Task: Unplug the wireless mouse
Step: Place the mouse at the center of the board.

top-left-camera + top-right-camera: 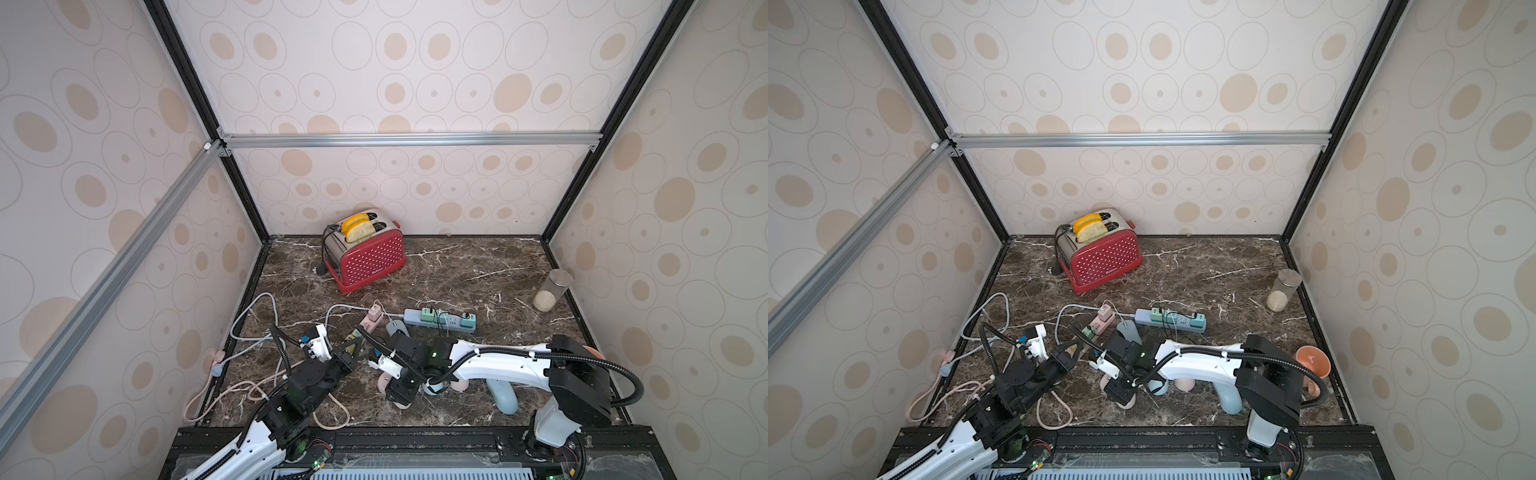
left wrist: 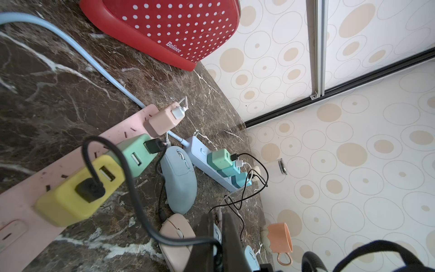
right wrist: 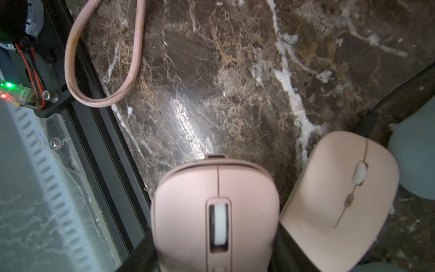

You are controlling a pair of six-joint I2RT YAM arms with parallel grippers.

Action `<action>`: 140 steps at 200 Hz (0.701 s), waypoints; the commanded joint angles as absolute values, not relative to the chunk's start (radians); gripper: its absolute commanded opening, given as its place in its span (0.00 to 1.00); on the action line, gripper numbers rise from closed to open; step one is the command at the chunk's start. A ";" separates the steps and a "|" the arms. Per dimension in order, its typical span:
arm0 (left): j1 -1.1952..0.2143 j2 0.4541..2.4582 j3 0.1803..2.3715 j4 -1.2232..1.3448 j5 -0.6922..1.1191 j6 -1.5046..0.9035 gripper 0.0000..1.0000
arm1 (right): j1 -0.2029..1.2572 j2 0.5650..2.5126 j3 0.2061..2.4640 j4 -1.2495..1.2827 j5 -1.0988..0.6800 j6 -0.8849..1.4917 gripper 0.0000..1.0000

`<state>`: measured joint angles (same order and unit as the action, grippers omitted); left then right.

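Two bread slices (image 1: 358, 227) stand in a red toaster (image 1: 374, 262); a glass jar (image 1: 550, 291) holds white grains. The pink wireless mouse (image 3: 216, 188), white-wheeled, is near the marble table's (image 1: 457, 270) front edge, clasped between the right gripper's (image 3: 216, 254) part-open jaws. The left gripper (image 2: 217, 232), closed tight, pinches a black cable (image 2: 131, 183).

Oval-patterned walls (image 1: 415, 62) enclose a dark marble tabletop (image 1: 457, 266).

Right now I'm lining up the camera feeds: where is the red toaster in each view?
In both top views: red toaster at the rear of the marble table, left of centre.
Left wrist: beyond the pink power strip, partly cropped.
Right wrist: not in it.
Shared landmark: that marble table, in all four views.
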<state>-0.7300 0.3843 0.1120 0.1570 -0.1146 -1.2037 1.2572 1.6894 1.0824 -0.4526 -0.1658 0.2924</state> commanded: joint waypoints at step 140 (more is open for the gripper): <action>-0.726 0.228 0.367 -0.436 -0.094 -1.107 0.82 | 1.242 1.698 1.089 -0.428 -0.016 0.373 0.79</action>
